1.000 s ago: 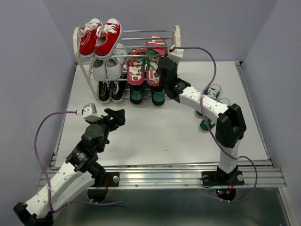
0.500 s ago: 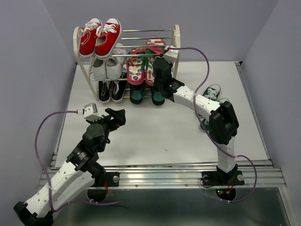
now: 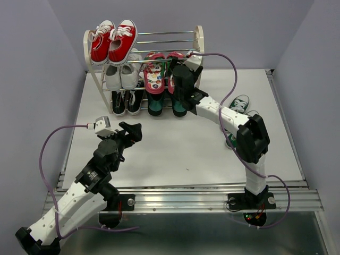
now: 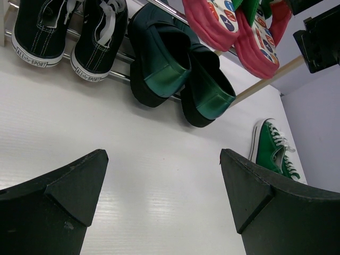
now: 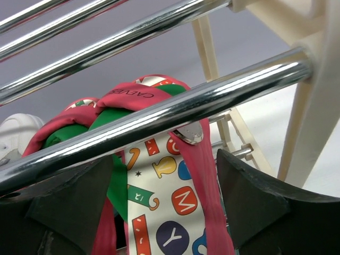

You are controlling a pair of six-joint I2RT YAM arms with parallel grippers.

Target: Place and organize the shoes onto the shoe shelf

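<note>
The shoe shelf (image 3: 198,40) stands at the far side of the table (image 3: 175,154). The green loafers (image 3: 154,106) sit on its bottom tier and the pink flip-flops (image 3: 154,74) on its middle tier, so 2 of 3 pairs look shelved. The 2 green sneakers (image 3: 240,102) lie on the table, well right of the shelf, so that pair remains. The right gripper (image 5: 164,196) straddles 1 flip-flop, its jaws opening, not clamping it. The left gripper (image 3: 134,132) hovers with its jaws spread, holding nothing.

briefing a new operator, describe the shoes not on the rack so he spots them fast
Find the white shoe shelf at the back. To its right, on the tabletop, lie the green canvas sneakers: white laces, the only shoes off the tiers.
</note>
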